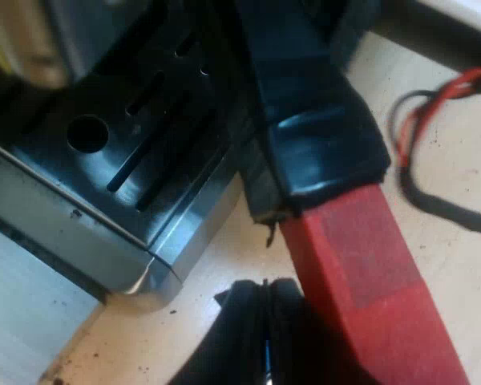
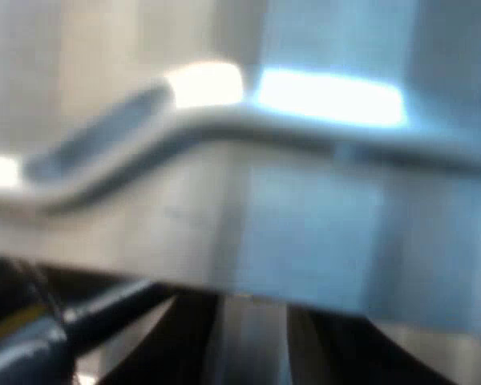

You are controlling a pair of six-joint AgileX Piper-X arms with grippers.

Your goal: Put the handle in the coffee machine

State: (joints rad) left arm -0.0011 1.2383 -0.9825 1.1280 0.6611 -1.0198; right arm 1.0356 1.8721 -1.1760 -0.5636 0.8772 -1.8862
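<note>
One red-ended handle [image 1: 361, 273] is just beside the drip tray [image 1: 64, 233].

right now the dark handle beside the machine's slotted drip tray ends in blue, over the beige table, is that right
Not quite. The dark handle ends in red, not blue, as the left wrist view shows. The rest holds: it is close beside the machine's slotted drip tray, over the beige table.

A pale beige tabletop [image 1: 465, 265], dusted with dark specks [image 1: 170, 307], is evenly lit; beyond its edge toward seven o'clock, a greyish-white surface [image 1: 20, 321], possibly flooring, is seen.
</note>
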